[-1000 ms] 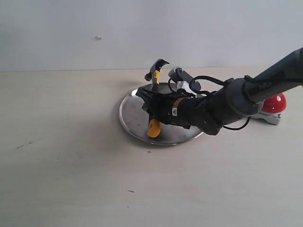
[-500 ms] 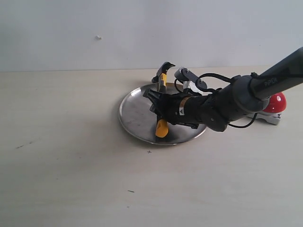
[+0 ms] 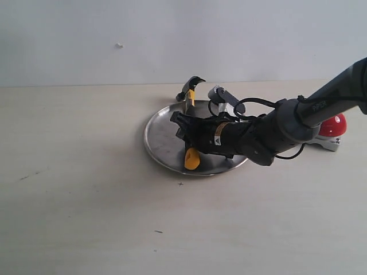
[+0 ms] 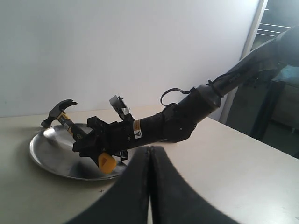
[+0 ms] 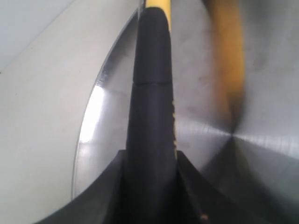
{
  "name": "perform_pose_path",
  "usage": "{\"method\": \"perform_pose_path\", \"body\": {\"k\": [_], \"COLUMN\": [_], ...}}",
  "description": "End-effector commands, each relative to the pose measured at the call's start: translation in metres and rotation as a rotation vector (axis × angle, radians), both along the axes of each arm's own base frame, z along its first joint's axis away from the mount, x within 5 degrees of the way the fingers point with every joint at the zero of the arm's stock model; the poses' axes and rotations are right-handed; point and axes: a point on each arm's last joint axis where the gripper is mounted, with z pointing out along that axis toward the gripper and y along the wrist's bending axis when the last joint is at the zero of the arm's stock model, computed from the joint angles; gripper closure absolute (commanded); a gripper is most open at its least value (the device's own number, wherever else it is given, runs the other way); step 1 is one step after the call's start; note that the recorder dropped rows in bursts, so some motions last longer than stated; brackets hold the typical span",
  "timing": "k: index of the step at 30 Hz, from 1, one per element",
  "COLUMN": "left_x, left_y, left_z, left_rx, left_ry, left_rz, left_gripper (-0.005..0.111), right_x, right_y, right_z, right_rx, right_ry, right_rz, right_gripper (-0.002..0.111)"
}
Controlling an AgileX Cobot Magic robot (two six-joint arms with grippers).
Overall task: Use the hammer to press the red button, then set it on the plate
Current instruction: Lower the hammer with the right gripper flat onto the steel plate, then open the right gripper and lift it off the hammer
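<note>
Hammer (image 3: 190, 98) sits clamped by its black handle in the right gripper (image 3: 186, 133), tilted over the plate (image 3: 160, 140), with its dark head above the plate's far rim and its yellow end low near the plate's front; whether that end touches the metal cannot be told. The plate lies toward the far edge of the bench (image 3: 86, 200), and the red button (image 3: 332, 125) stands well apart near the right edge. The left gripper (image 4: 150, 186) holds nothing, its 2 fingers pressed together.
</note>
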Motion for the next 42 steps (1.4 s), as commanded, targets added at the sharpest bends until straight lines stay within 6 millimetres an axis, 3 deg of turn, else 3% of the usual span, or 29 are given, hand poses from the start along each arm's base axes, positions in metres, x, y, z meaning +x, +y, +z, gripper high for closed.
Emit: {"method": "perform_pose_path", "body": {"k": [1,4,12,20,27,33,36,38,39,42], "left_x": [-0.001,-0.001,-0.001,-0.001,-0.001,-0.001,-0.001,-0.001,-0.001,-0.001], "left_y": [0.000,0.000,0.000,0.000,0.000,0.000,0.000,0.000,0.000,0.000], "left_z": [0.000,0.000,0.000,0.000,0.000,0.000,0.000,0.000,0.000,0.000], "left_rx": [-0.003,-0.003,-0.003,-0.003,-0.003,-0.003,-0.003,-0.003,-0.003,-0.003], "left_ry": [-0.004,-0.004,-0.004,-0.004,-0.004,-0.004,-0.004,-0.004,-0.004,-0.004], "left_rz": [-0.005,-0.005,-0.005,-0.005,-0.005,-0.005,-0.005,-0.005,-0.005,-0.005], "left_gripper": [0.107,0.107,0.107,0.107,0.107,0.107,0.107,0.107,0.107,0.107], "right_x": [0.002,0.002,0.002,0.003,0.001,-0.018,-0.039,-0.064,-0.076,-0.118], "right_y": [0.002,0.002,0.002,0.001,-0.010,-0.014,-0.009,-0.004,-0.003,-0.010], "right_z": [0.001,0.001,0.000,0.004,0.039,0.093,0.119,0.138,0.143,0.153], "right_rx": [0.035,0.037,0.036,0.047,-0.076,-0.301,-0.473,-0.593,-0.598,-0.587], "right_ry": [-0.025,-0.023,-0.019,0.003,0.058,0.067,0.053,-0.011,-0.030,-0.073], "right_rz": [0.013,0.011,0.006,-0.017,-0.080,-0.074,-0.003,0.069,0.080,0.097], "right_gripper": [0.108,0.107,0.077,0.061,0.052,0.053,0.073,0.100,0.108,0.108]}}
